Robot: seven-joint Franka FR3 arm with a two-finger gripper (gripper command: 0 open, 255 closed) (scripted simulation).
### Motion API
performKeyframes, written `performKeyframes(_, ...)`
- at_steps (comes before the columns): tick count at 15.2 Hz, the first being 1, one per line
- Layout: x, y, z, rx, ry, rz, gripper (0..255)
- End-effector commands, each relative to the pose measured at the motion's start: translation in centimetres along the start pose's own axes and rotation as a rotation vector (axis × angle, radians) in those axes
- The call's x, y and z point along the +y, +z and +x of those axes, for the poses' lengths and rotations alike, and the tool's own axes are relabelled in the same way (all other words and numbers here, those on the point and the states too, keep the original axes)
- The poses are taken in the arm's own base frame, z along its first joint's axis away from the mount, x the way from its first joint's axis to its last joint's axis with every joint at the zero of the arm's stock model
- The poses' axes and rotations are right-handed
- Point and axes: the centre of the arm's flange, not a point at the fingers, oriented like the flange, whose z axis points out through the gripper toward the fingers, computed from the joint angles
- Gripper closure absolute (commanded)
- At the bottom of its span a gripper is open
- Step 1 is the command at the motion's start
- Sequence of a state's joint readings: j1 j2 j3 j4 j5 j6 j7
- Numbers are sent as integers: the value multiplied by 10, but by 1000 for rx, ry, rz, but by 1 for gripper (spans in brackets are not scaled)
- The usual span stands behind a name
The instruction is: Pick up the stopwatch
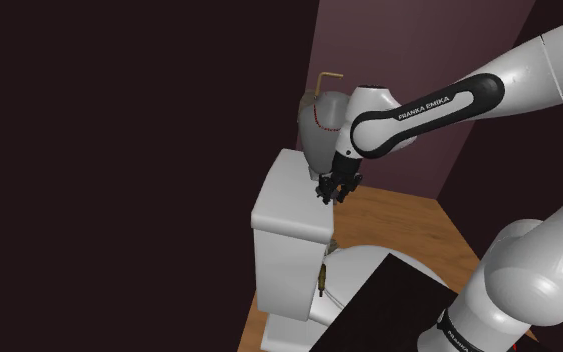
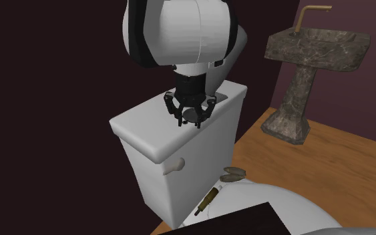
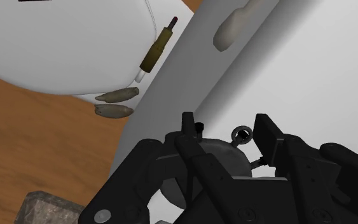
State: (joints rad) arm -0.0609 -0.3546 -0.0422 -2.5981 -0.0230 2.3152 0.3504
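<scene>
Wrist view: stopwatch point(image 3: 225, 159) ring at hand point(image 3: 225, 127)

On the toilet tank lid point(image 2: 139, 133), near its front edge: stopwatch point(image 3: 217, 159), jaws parted to either side of it. Below the lid, in front of the tank point(image 2: 203, 160): toilet bowl point(image 2: 273, 200), with hinges point(image 2: 233, 175) between bowl and tank. Beyond the tank, toward the second exterior view's right, standing on the floor point(image 2: 360, 167): pedestal sink point(image 2: 313, 57), tap point(image 2: 311, 13) on top.

We see a white arm point(image 1: 529, 60) with dark joints point(image 1: 409, 122), lettered FRANKA EMIKA. Our gripper point(image 2: 192, 119) is all black, with screws point(image 3: 101, 215).
</scene>
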Motion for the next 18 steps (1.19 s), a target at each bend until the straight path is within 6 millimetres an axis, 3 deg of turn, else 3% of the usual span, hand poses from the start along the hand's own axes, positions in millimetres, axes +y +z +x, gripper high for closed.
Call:
performKeyframes(1, 0, 1, 0, -2, 1, -1, 255)
performKeyframes(18, -1, -79, 5, -2, 1, -1, 255)
